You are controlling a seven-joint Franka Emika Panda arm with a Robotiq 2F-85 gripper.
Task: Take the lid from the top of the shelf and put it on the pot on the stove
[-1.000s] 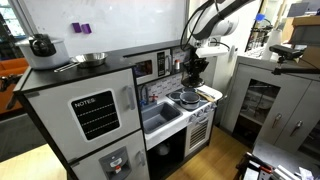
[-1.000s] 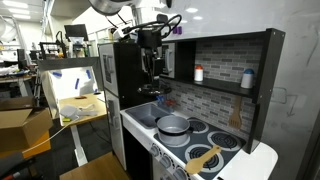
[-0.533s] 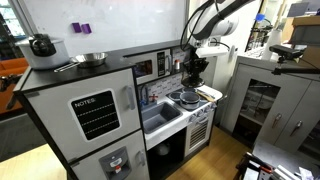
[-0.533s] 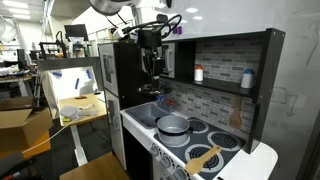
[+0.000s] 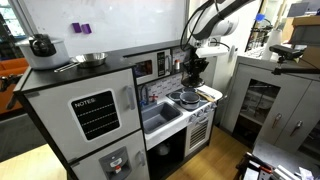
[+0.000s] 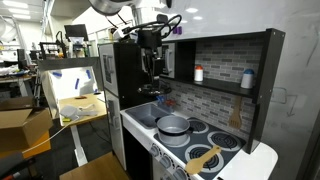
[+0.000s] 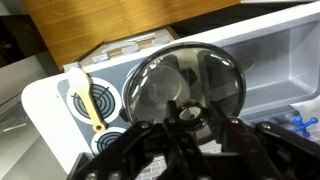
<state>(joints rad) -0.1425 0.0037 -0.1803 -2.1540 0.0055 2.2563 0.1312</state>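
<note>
Glassy lid [image 7: 160, 80], clamped by its knob in the end effector [image 7: 190, 120], blurs whatever lies beneath.

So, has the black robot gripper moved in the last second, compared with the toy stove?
No. The black gripper, holding the round dark lid, stays at the same height above the toy stove in both exterior views.

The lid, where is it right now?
In the wrist view the lid hangs by its knob from the gripper, above the stove, with the yellow spatula to its left in the picture and the sink basin to its right.
</note>
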